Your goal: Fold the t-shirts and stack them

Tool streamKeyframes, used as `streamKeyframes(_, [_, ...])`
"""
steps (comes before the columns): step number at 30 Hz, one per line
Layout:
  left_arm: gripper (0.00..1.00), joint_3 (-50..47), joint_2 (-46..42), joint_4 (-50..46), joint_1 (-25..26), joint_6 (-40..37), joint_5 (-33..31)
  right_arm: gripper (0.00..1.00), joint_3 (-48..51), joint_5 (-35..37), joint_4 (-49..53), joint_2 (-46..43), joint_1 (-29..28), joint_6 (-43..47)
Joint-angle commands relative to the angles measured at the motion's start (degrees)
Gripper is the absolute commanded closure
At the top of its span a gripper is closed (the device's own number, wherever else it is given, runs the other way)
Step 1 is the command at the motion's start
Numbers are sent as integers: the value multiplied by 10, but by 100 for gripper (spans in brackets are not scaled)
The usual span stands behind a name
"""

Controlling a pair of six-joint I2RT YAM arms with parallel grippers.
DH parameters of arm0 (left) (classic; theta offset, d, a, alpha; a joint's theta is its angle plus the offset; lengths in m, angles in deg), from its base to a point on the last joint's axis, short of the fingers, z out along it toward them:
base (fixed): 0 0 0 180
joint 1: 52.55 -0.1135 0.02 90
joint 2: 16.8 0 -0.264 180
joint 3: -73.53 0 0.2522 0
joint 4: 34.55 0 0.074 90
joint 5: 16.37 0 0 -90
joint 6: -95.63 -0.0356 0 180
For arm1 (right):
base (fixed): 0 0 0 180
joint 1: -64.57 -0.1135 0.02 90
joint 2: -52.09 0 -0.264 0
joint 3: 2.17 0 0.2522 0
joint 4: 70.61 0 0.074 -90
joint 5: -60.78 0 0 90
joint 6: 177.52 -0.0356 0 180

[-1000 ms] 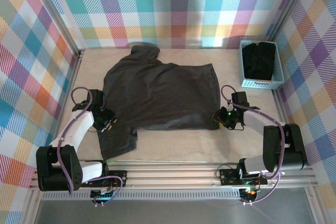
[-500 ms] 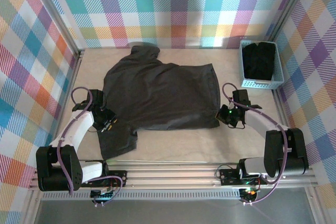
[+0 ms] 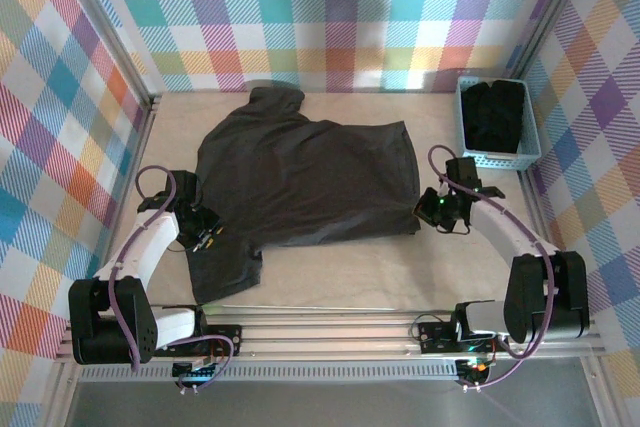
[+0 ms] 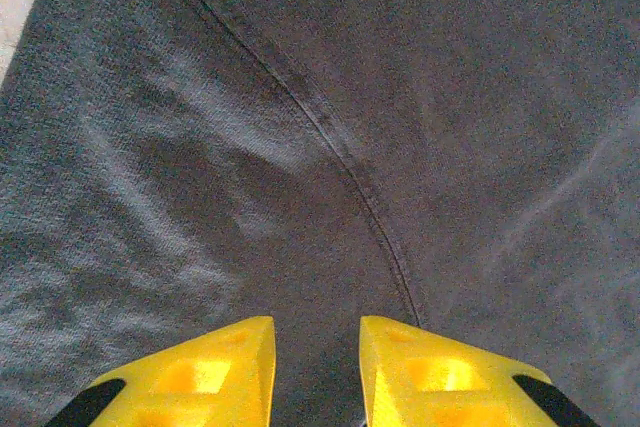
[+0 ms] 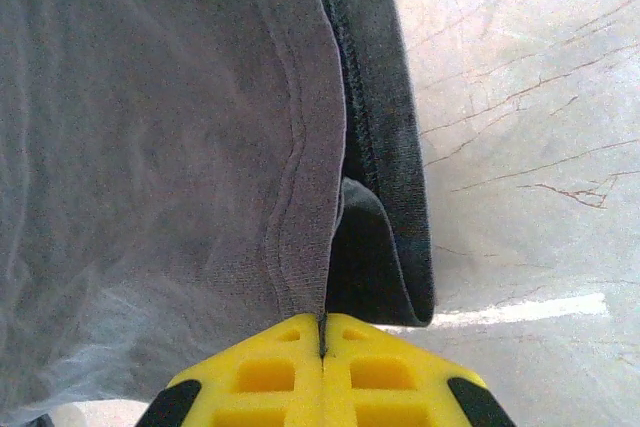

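A dark charcoal t-shirt [image 3: 310, 177] lies spread over the middle of the table, one sleeve trailing toward the near left. My left gripper [image 3: 208, 237] hovers over that sleeve area. In the left wrist view its yellow fingers [image 4: 200, 377] stand apart over flat fabric [image 4: 300, 97] with a curved seam, and nothing is pinched. My right gripper [image 3: 422, 212] is at the shirt's near right corner. In the right wrist view it [image 5: 322, 332] is shut on the hem edge of the shirt [image 5: 150, 147], and the corner is raised off the table.
A light blue mesh basket [image 3: 470, 159] stands at the back right with dark folded t-shirts [image 3: 497, 117] inside. Bare pale table [image 5: 520, 97] lies right of the shirt and along the near edge. Plaid walls enclose the table on three sides.
My right gripper has shut on the shirt's near right hem corner and moved away from the near edge and slightly right, pulling the corner with it. The left arm has not moved.
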Motion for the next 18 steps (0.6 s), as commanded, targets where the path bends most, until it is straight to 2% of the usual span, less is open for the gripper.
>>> streamKeyframes(1, [71, 20, 2, -6, 3, -9, -9, 100, -28, 6, 43, -14, -1, -9])
streamKeyframes(13, [72, 24, 5, -8, 3, -13, -13, 100, -83, 9, 115, 10, -1, -26])
streamKeyframes(18, [72, 26, 7, -7, 3, -13, -13, 100, -86, -18, 140, 1, -3, -35])
